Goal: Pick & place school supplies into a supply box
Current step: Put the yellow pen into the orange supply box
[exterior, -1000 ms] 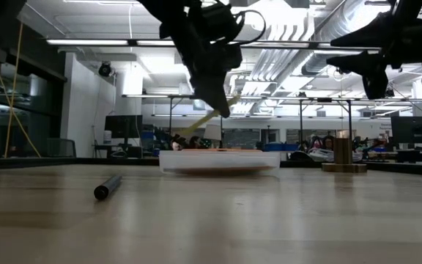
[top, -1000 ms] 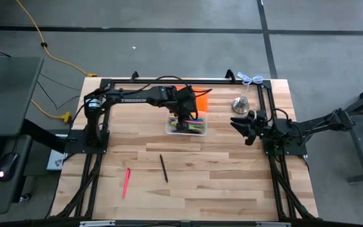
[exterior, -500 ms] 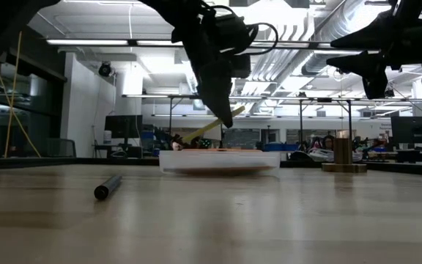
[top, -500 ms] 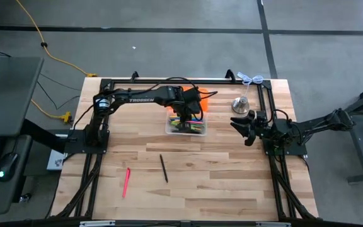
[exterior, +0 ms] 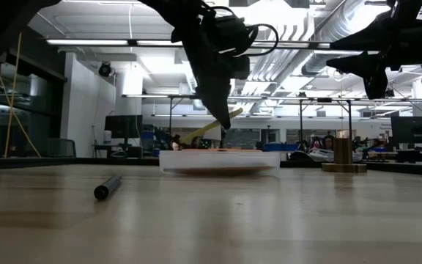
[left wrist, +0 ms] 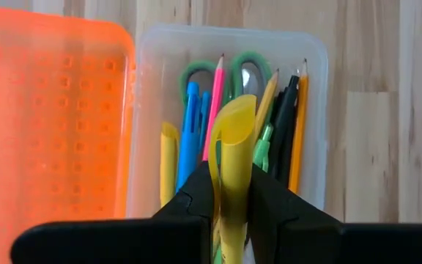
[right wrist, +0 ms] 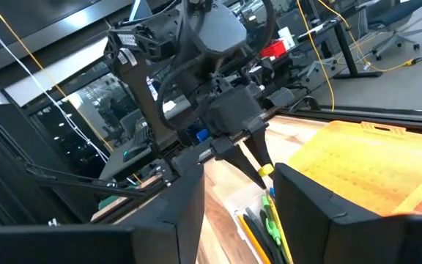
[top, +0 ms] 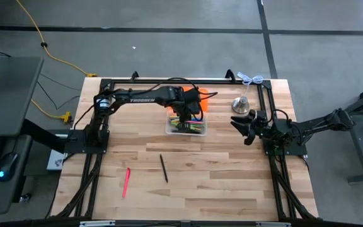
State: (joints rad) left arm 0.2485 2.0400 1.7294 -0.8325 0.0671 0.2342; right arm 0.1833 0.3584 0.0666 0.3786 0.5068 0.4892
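A yellow marker (left wrist: 233, 158), smooth and tube-shaped with a hollow end, is clamped between the dark fingers of the left pincer (left wrist: 229, 198), directly above the supply box (left wrist: 310, 132). The box is clear, colourless plastic with rounded corners; inside lie green-handled scissors (left wrist: 193, 73), blue pens (left wrist: 190, 136), a pink pencil (left wrist: 212, 103), an orange pencil (left wrist: 299, 125) and a black pen (left wrist: 284, 125). Touching its side lies a bright orange lid (left wrist: 50, 117) with a grid texture. On the pale wood-plank surface (top: 219, 170) a black pen (top: 163, 168) and a pink pen (top: 126, 181) lie well apart from the box. The left arm carries white "TROSSEN" lettering. The right pincer (top: 244, 125) hangs near a silver bell (top: 241, 104), fingers apart, empty.
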